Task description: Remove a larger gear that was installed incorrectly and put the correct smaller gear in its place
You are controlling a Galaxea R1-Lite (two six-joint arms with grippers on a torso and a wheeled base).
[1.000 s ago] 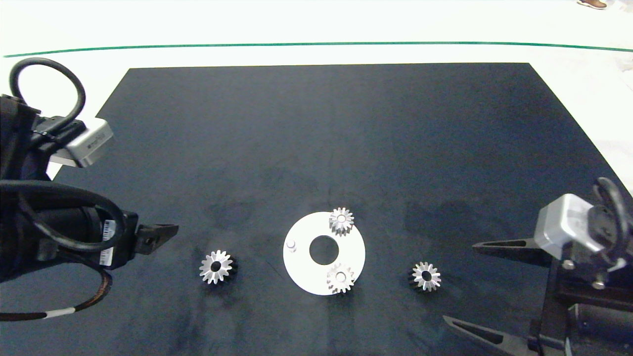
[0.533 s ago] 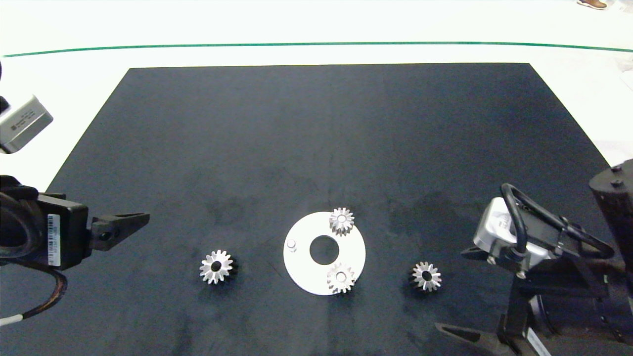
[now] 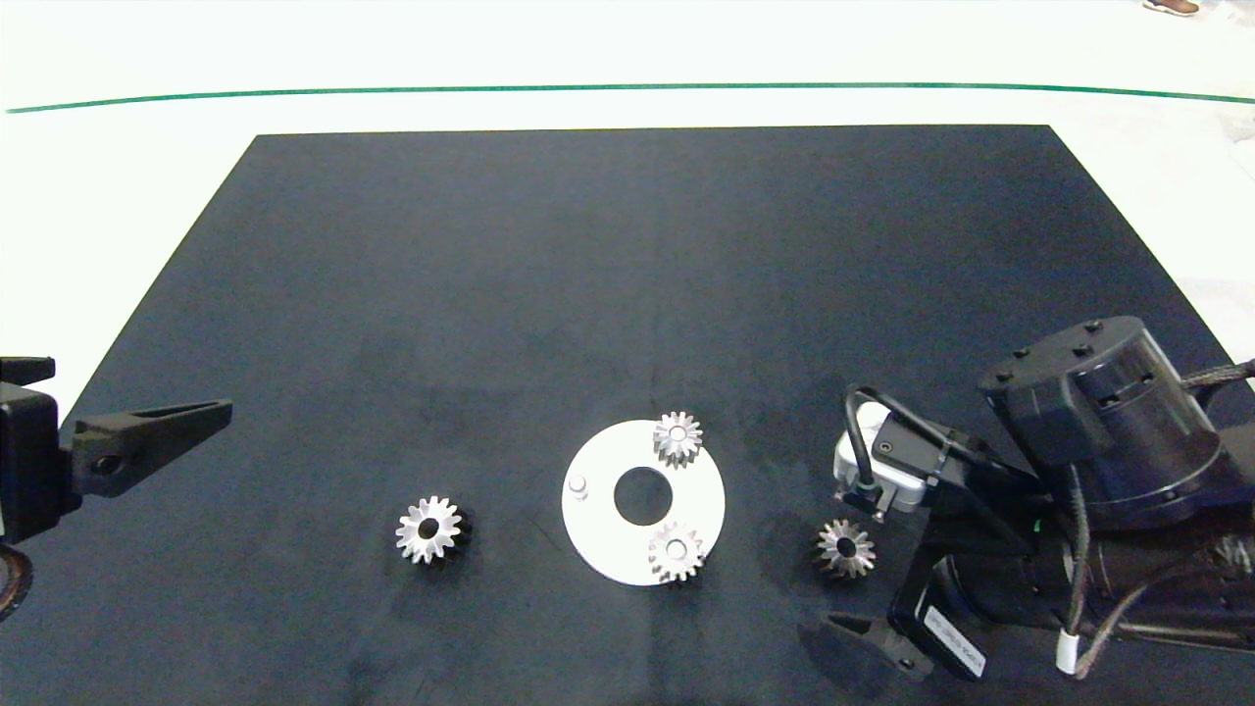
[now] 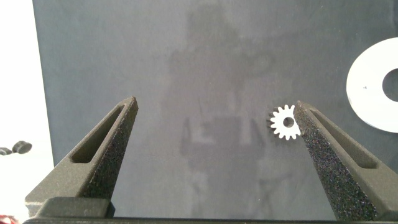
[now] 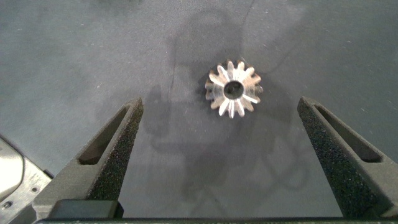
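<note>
Black mat (image 3: 627, 275) across most of the frame, matte, faintly smudged, lying on a white worktop (image 3: 118, 176) that shows along the top and down both sides. Thin green line (image 3: 392, 90) running across the top of the frame, curving slightly at the ends. Brown shoe (image 3: 1174, 8) at the upper right corner, cut off by the edge. Bright, even light from above; white areas almost washed out.

A black mat (image 3: 627, 275) is spread on a white surface (image 3: 588, 39), which is crossed by a green line (image 3: 627, 87); a shoe (image 3: 1172, 8) is seen at the far edge
</note>
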